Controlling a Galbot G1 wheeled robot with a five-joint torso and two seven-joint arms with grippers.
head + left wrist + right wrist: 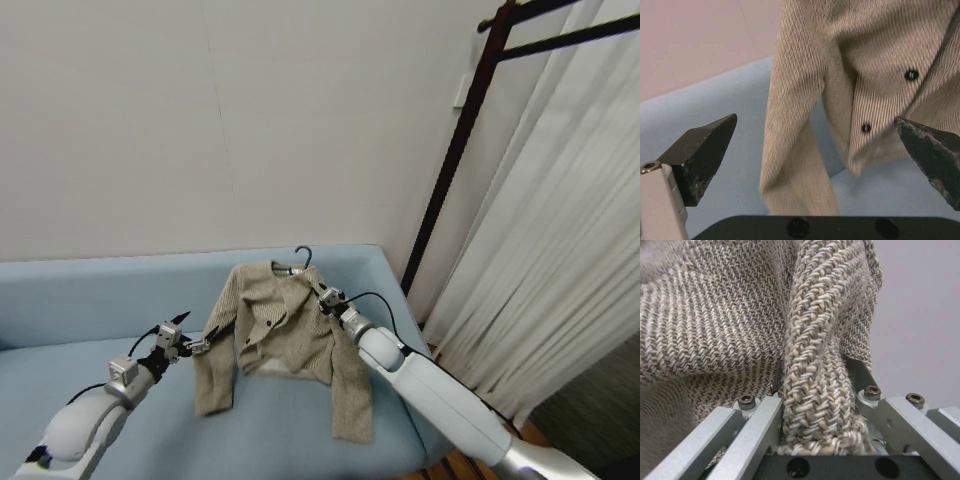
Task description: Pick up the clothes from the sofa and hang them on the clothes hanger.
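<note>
Your right gripper (330, 297) is clamped on the cardigan (285, 325) at its shoulder, and the knit buries the fingertips. The cardigan hangs over the sofa (90, 290). The hook of its hanger (302, 258) shows, and part of the bar in the neck opening. Your left gripper (192, 335) gapes wide beside a sleeve; you cannot tell whether it touches.

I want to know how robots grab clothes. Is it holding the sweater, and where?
The right gripper is shut on the sweater, on a fold at its shoulder beside the hanger. The left gripper is open near a sleeve, holding nothing.
</note>
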